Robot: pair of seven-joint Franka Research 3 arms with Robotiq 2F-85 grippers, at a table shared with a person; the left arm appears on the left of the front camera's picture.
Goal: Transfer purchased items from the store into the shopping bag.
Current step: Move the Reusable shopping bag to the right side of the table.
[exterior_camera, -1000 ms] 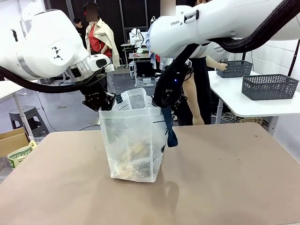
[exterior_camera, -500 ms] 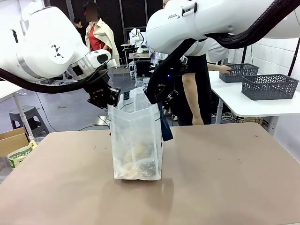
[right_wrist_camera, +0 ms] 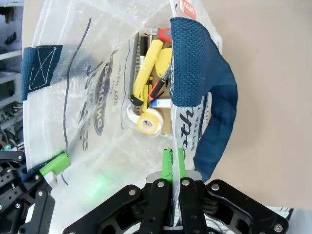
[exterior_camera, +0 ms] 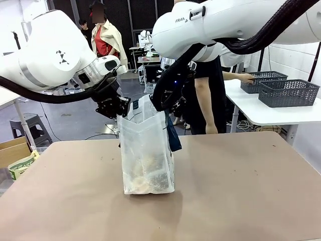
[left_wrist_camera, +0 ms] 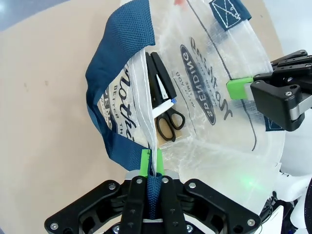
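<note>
Translucent whitish plastic of the shopping bag point(exterior_camera: 148, 145) is gripped at both sides of its mouth.

Left end effector point(left_wrist_camera: 151, 161): green pads pressed together, pinching the bag rim where a navy handle point(left_wrist_camera: 114, 73) is stitched on.

Right end effector point(right_wrist_camera: 173, 160): pads also pressed together, pinching the opposite rim at the second handle point(right_wrist_camera: 195, 73). The two stand apart, so the mouth is held open between them.

Bag: upright near the middle of the table point(exterior_camera: 251, 191), bottom apparently resting on it. It has a navy oval logo with white lettering on its wall, and one handle hangs down its right side.

Purchased items point(right_wrist_camera: 151, 63) lie at the bottom: yellow tools, a yellowish tape roll point(right_wrist_camera: 146, 122), a red-handled piece and black-handled scissors point(left_wrist_camera: 168, 124). From the front they show only as a dim tan-green heap.

Surface: plain tan tabletop.

Room: a person point(exterior_camera: 208, 100) in dark clothes stands at the far side, one hand point(exterior_camera: 246, 78) on a dark grey lattice basket point(exterior_camera: 263, 80). That basket and another like it sit on a white side table point(exterior_camera: 261, 113).
</note>
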